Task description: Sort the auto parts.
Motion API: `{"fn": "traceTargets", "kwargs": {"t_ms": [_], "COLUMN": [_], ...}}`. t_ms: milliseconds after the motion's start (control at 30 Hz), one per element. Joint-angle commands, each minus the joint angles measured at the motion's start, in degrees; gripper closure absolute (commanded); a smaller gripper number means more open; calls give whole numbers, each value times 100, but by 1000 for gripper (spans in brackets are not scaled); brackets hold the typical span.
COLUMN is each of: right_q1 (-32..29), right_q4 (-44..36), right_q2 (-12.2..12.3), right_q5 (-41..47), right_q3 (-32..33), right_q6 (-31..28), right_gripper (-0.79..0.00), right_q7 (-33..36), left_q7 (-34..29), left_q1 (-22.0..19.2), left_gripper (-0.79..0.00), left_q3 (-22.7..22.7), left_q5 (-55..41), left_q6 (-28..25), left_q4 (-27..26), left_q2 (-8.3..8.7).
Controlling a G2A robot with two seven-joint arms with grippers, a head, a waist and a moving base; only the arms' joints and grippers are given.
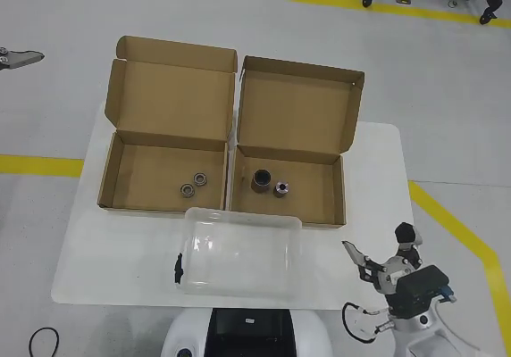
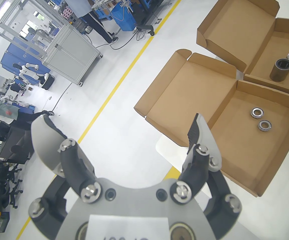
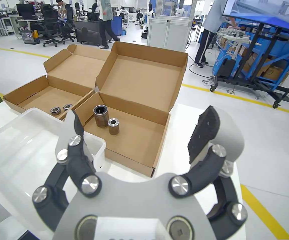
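Cardboard box (image 1: 171,89) holds ring bearings (image 1: 187,189); neighbouring box (image 1: 296,103), metal cylinders (image 1: 261,180).

Table (image 1: 376,178) carries left box (image 1: 148,183), right box (image 1: 314,192), clear bin (image 1: 238,259).

Too small to identify from above: a black scrap (image 1: 179,268) on the left wall of the clear bin (image 1: 238,252). Far beyond the bin's far left corner, left gripper (image 1: 14,55) cropped at the wrist by the top view's edge. Just right of the bin, right gripper (image 1: 374,239), arm cropped at the bottom edge. Behind the bin's left half, two bearings (image 1: 187,189), too small from above for any detail. In the right wrist view, bin's near corner masked by a finger (image 3: 77,127). In the left wrist view, right box (image 2: 267,48), the one behind the bin's right half, cropped at the frame edge.
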Motion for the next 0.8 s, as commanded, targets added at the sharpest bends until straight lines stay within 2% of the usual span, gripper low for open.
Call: {"fn": "traceTargets", "kwargs": {"t_ms": [0,767], "right_q1": [-79,-251], "right_q4": [-47,-109], "right_q2": [7,28], "right_q5": [30,113], "right_q3": [43,109], "right_q6": [35,147], "right_gripper": [-785,-785], "right_q7": [18,-93], "left_q7": [0,0], "left_q1": [0,0], "left_gripper": [-785,-785], "left_q3": [0,0], "left_q5": [0,0], "left_q6": [0,0], "left_q4": [0,0], "left_q2": [0,0]}}
